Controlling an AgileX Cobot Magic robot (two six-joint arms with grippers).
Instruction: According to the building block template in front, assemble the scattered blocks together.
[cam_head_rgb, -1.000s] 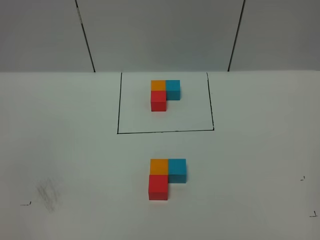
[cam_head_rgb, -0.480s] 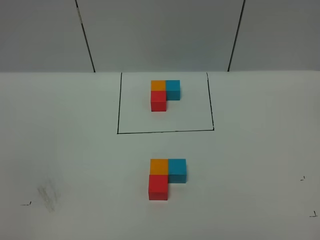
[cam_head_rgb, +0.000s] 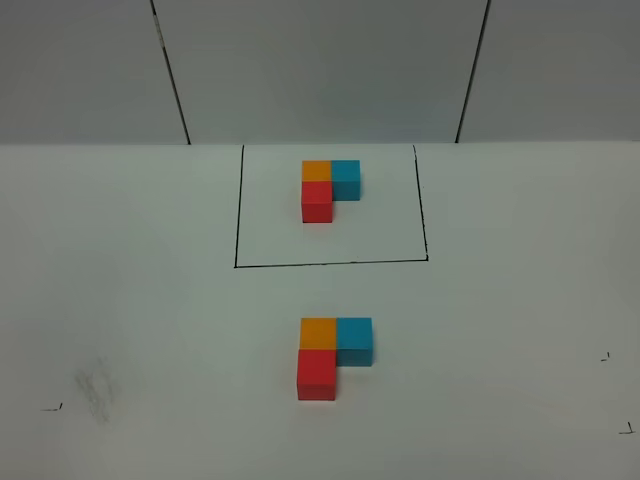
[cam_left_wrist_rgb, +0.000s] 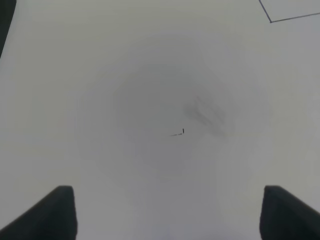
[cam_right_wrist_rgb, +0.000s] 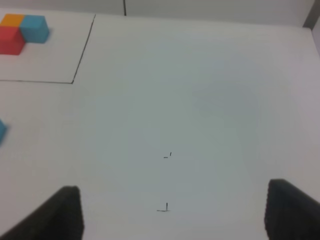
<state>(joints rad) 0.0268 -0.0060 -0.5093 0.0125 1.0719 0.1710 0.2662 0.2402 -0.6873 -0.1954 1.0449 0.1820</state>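
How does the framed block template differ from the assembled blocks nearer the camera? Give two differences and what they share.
The building block template sits inside a black drawn rectangle; the assembled blocks have no outline. The template lies farther back, the assembled blocks nearer. Both form the same L: orange at the corner, blue on its right, red in front.

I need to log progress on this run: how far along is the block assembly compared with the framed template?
Done: the red cube, orange cube and blue cube sit touching in an L that matches the building block template in its black frame. In hand: nothing; the left pincer and right pincer are open and empty over bare table, away from the cubes. Left: apparently nothing.
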